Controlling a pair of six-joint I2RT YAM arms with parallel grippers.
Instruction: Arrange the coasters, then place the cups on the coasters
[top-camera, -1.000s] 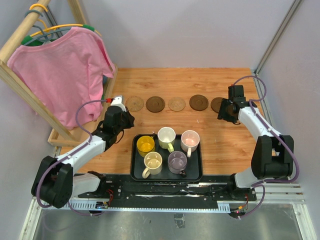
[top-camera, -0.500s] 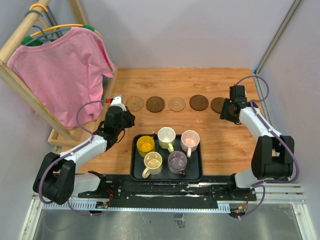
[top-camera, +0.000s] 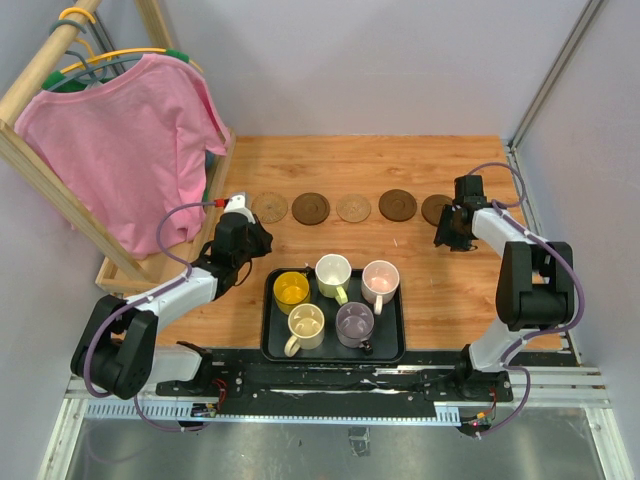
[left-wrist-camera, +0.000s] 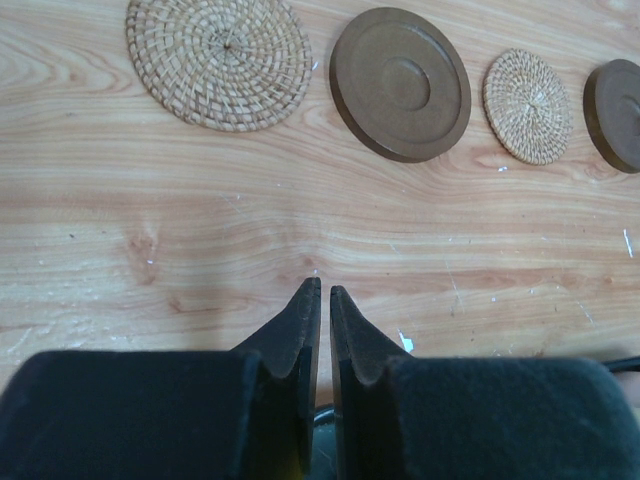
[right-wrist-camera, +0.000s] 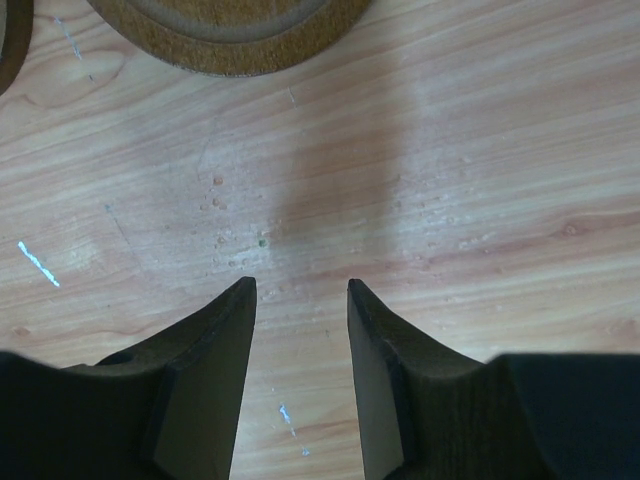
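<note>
Top external view: five coasters (top-camera: 353, 207) lie in a row across the wooden table (top-camera: 450, 290), and five cups (top-camera: 333, 272) stand together on a black tray (top-camera: 268, 345) (nearer the arms' bases). The left gripper (left-wrist-camera: 320, 290) is clenched on nothing, short of the row. The right gripper (right-wrist-camera: 300, 285) is parted and empty, just beside the rightmost coaster (top-camera: 436, 209).
</note>
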